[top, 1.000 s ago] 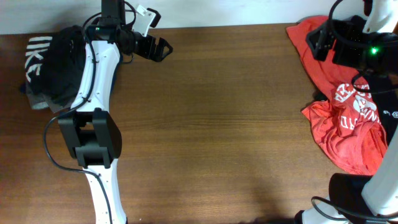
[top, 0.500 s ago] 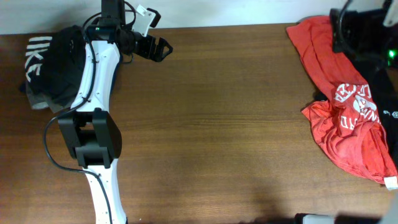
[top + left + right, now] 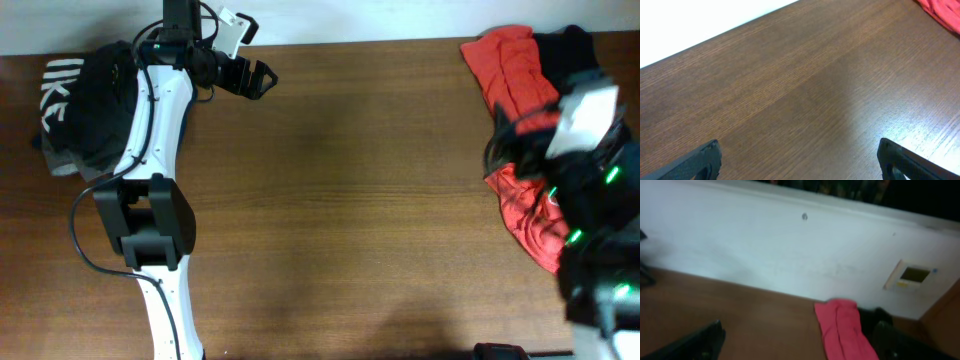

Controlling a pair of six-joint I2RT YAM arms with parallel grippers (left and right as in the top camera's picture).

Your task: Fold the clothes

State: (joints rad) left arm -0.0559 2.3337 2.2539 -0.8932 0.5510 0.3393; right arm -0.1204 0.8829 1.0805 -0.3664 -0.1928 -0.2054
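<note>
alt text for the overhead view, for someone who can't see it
A wide brown wooden table with a crumpled red cloth garment at the right edge, partly under the blurred right arm. A black garment with white lettering lies far left; the left gripper is open over bare wood.

We count two arms, the left arm (image 3: 158,120) and the right arm (image 3: 585,185); one table (image 3: 380,200); one red heap (image 3: 505,70), its garments not separable by eye; one black garment (image 3: 565,45) touching it; one dark pile (image 3: 85,110) with white lettering, pieces uncounted; one wall plate (image 3: 912,275) behind the table.
</note>
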